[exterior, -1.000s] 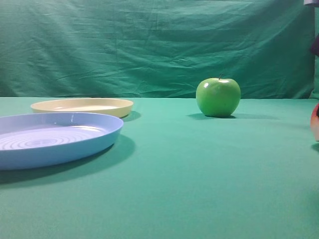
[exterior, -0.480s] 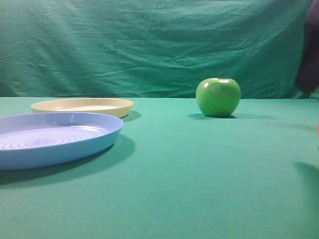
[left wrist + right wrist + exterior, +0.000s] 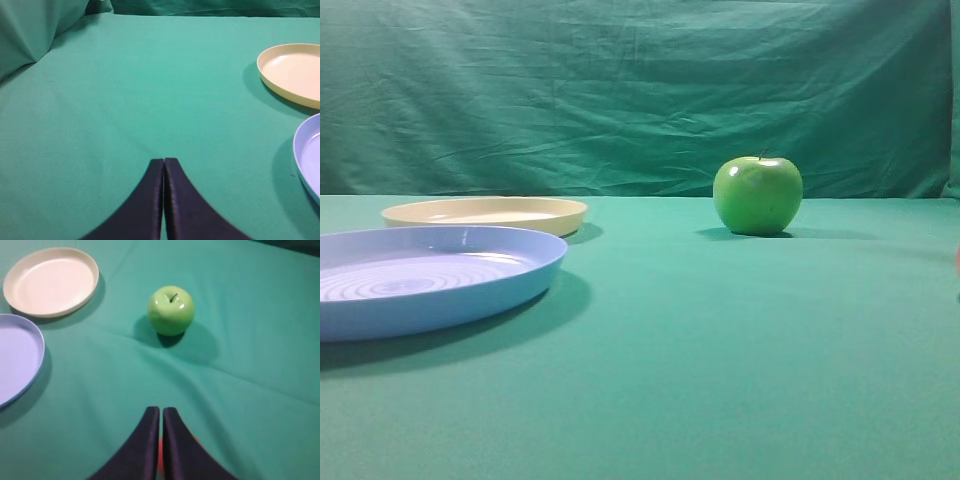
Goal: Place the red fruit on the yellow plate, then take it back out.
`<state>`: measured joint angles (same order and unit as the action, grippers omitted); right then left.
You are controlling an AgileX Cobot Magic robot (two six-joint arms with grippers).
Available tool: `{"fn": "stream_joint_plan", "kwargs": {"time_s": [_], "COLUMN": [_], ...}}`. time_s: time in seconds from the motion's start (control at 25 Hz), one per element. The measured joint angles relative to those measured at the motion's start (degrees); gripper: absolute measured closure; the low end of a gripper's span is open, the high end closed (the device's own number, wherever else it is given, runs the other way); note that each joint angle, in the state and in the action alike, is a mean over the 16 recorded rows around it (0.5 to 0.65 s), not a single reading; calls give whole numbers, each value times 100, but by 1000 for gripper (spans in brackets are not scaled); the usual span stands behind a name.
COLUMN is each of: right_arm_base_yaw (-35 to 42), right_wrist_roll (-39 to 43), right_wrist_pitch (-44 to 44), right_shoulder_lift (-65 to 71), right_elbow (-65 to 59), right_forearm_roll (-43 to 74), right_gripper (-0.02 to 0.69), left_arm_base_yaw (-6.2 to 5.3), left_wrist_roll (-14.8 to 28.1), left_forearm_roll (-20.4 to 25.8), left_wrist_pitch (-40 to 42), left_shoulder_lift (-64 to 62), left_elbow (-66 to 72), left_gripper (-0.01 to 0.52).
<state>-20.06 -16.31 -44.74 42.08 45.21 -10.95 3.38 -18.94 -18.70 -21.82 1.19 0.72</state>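
The yellow plate (image 3: 485, 212) lies empty at the back left, and shows in the left wrist view (image 3: 295, 70) and the right wrist view (image 3: 50, 280). Of the red fruit only a sliver shows at the right edge of the exterior view (image 3: 957, 260). In the right wrist view a strip of the red fruit (image 3: 160, 460) shows through the slit under my right gripper (image 3: 161, 409), which is shut above it and holds nothing. My left gripper (image 3: 164, 160) is shut and empty over bare green cloth, left of both plates. Neither gripper appears in the exterior view.
A larger light-blue plate (image 3: 430, 275) with rings sits in front of the yellow one, its rim also in the wrist views (image 3: 310, 155) (image 3: 15, 355). A shiny green apple (image 3: 757, 195) (image 3: 171, 310) stands at mid-right. A green cloth backdrop hangs behind the table.
The dark arm seen at the right edge half a second ago has left the exterior view. The red fruit showed more at that edge a second ago. Plates and apple have not moved.
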Motion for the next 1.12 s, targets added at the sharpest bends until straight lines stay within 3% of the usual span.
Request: {"fn": "stream_joint_plan", "kwargs": {"time_s": [0.64, 1.12], "right_arm_base_yaw": [3, 566], "right_wrist_roll": [65, 67], "right_wrist_pitch": [-914, 577], "right_shoulder_lift": [-1716, -2457], "right_elbow": [-41, -1212], "right_forearm_roll": [-431, -199], "right_gripper": [665, 665], "left_arm_base_yaw": [0, 0], "left_wrist_roll": [0, 0], "left_forearm_roll": [0, 0], "left_wrist_pitch": [0, 0], "left_shoulder_lift": [0, 0], "left_elbow": [0, 0], "left_gripper": [514, 514]}}
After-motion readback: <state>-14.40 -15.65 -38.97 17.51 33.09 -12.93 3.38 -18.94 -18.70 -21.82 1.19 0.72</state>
